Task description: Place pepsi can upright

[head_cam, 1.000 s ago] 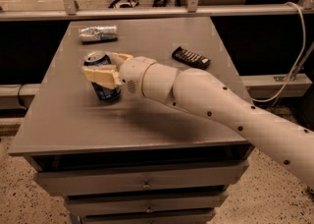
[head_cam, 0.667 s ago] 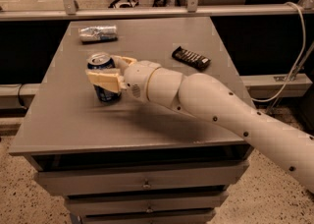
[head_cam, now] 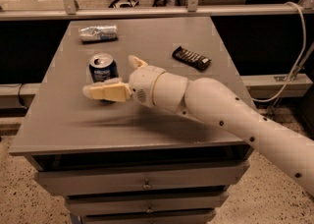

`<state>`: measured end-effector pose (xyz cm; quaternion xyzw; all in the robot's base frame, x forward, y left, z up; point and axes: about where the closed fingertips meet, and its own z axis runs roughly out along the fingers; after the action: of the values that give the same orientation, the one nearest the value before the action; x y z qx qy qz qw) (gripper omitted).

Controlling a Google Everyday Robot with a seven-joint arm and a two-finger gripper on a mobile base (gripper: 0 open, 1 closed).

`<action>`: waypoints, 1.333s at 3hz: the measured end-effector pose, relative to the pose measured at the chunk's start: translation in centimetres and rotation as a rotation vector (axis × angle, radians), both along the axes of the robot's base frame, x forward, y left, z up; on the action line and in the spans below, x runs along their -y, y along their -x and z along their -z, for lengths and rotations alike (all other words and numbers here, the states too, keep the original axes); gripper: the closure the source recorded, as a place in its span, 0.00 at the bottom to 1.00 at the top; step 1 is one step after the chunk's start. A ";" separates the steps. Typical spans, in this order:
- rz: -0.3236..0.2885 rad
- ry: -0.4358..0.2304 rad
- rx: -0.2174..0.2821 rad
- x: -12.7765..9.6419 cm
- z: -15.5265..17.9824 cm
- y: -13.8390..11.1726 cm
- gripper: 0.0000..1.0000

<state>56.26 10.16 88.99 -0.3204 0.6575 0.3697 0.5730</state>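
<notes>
The pepsi can (head_cam: pixel 102 68) is dark blue with a silver top. It stands upright on the grey table (head_cam: pixel 73 120), left of centre. My gripper (head_cam: pixel 111 75) is right beside it, with the arm reaching in from the lower right. The jaws are spread open. The near finger (head_cam: pixel 105 92) crosses in front of the can's base. The far finger (head_cam: pixel 137 62) sticks up just right of the can, apart from it. The can's bottom edge peeks out below the near finger.
A silver-white can (head_cam: pixel 98 33) lies on its side at the back left of the table. A flat dark snack bar wrapper (head_cam: pixel 191 57) lies at the back right. Drawers (head_cam: pixel 147 183) are below the tabletop. A metal rail (head_cam: pixel 157 11) runs behind.
The fingers were closed around the can; now they are spread and the can stands on its own. The gripper has dropped slightly and drawn back to the right.
</notes>
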 end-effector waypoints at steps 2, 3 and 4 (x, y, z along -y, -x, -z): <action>-0.034 0.054 -0.026 5.3 -0.9 0.4 0.00; -0.054 0.091 -0.042 9.8 -2.3 0.9 0.00; -0.068 0.099 -0.076 14.3 -2.8 2.3 0.00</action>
<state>53.95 -4.15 91.84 -0.3563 0.6851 0.3676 0.5182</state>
